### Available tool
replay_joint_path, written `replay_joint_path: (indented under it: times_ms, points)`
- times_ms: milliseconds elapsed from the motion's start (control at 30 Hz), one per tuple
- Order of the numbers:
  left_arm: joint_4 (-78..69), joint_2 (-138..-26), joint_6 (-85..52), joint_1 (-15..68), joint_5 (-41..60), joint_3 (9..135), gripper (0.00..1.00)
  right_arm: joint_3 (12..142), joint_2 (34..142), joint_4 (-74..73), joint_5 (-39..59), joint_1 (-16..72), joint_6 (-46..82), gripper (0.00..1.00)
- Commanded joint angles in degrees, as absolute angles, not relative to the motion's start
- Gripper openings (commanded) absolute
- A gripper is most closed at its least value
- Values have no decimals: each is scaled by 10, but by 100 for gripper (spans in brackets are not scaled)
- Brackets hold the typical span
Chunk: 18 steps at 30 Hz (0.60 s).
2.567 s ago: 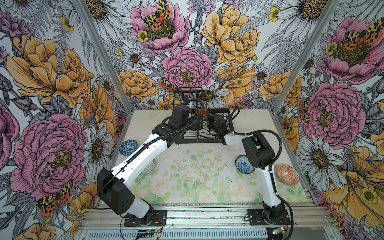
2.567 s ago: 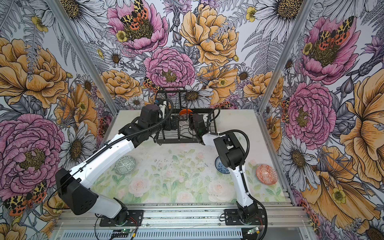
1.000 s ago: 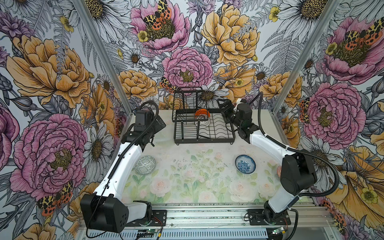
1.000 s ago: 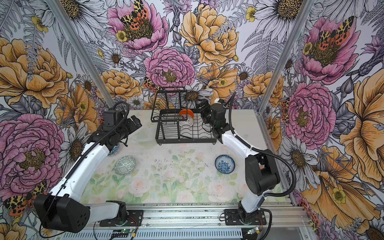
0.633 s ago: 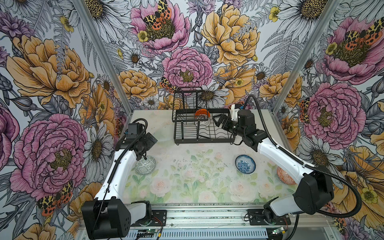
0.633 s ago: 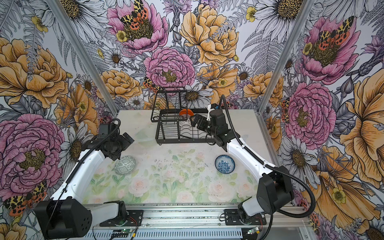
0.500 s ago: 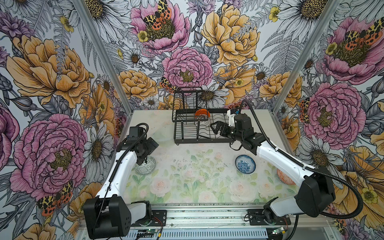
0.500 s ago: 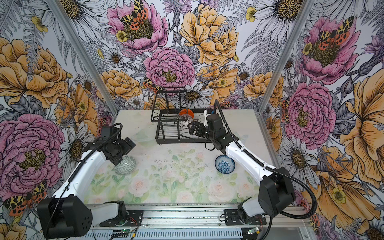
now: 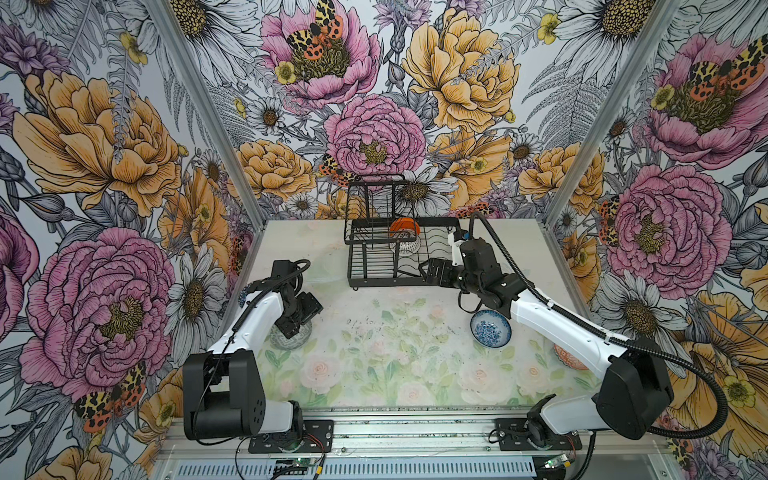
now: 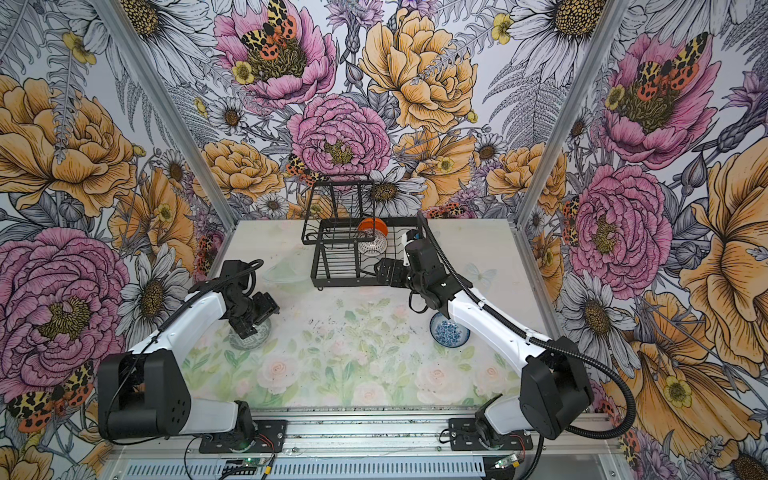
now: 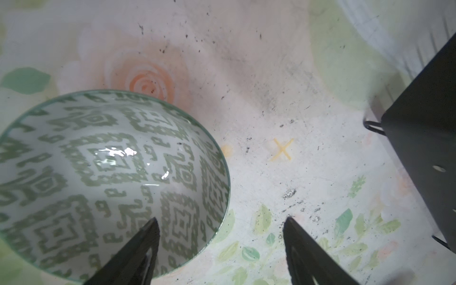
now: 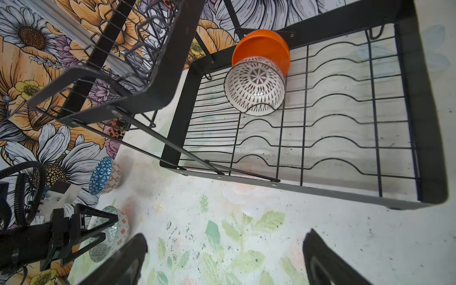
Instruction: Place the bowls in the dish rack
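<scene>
While the left gripper hung over the green bowl, left of centre in both top views, its jaws stood partly apart and straddled the rim. One finger was inside the bowl and the other outside, and no pinch on the wall could be seen. The right gripper stood wide open and empty at the lower right corner of the rack in both top views. The rack sat at the upper centre of the table. Two bowls stood on its slotted wires: the orange bowl on edge by the back rim, and the lattice bowl leaning against it. The floral bowl lay upright on the table, right of centre, just beside the right arm. The red bowl showed only partly behind that arm, further right. The blue bowl lay upright near the wall, beyond the green bowl.
</scene>
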<state>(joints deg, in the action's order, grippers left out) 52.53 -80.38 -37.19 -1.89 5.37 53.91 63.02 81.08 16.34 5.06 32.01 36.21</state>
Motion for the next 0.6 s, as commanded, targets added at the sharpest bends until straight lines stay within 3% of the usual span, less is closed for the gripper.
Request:
replay_joint_path:
  times_ms: [0,267,567]
  points:
    - [523,-823,-354,-4,34,540,72,624,783,168,38,333,324,99]
    - [526,-862,-329,14,11,544,55,617,757,170,70,375,247,99]
    - [536,-904,-270,-4,-9,558,46,618,779,160,39,406,247,99]
